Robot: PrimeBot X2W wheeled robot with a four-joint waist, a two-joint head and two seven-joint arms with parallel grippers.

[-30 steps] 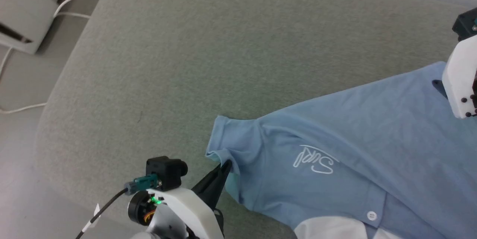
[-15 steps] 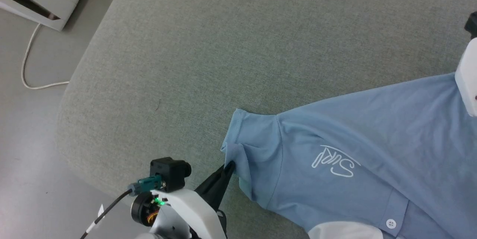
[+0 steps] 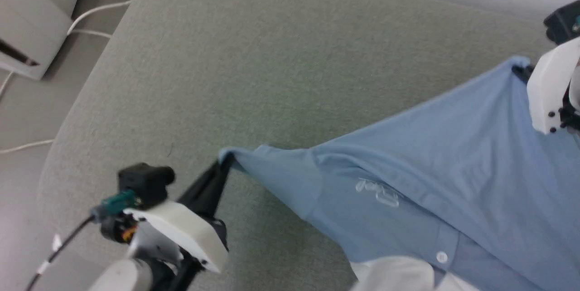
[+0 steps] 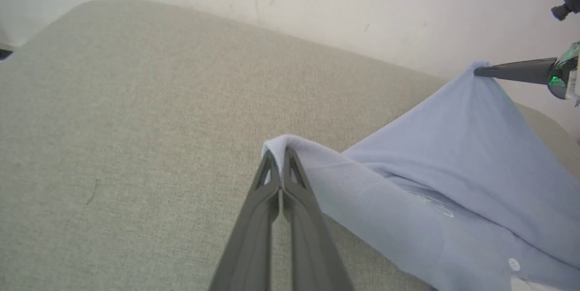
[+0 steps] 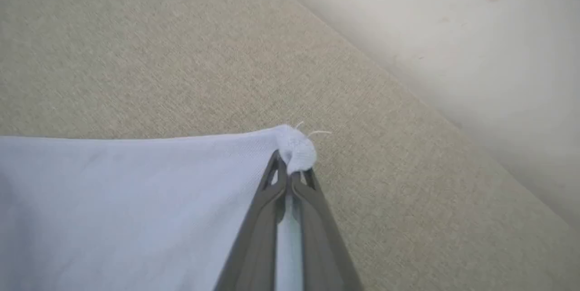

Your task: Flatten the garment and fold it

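Note:
The garment [image 3: 430, 164] is a light blue knit shirt with a white script logo [image 3: 376, 191], a white button and a white part at the bottom edge. It is stretched between my two grippers, lifted off the grey-green cushion [image 3: 253, 69]. My left gripper [image 3: 225, 160] is shut on the sleeve end; the left wrist view shows cloth [image 4: 290, 146] pinched at its tips [image 4: 278, 164]. My right gripper [image 5: 290, 168] is shut on a corner of the garment [image 5: 136, 200], at the head view's right edge [image 3: 521, 70]. The same gripper [image 4: 480, 71] appears in the left wrist view.
The cushion's rounded edge falls away to a grey floor [image 3: 27, 114] at the left, with white cables [image 3: 88, 12] and a pale box [image 3: 27, 23] there. A pale wall [image 5: 453, 32] runs behind the cushion. Bare cushion lies beyond the garment.
My left gripper has pulled the sleeve up and to the left. My right gripper has shut on the far corner and raised it, so the garment now hangs taut between them. The camera also shifted.

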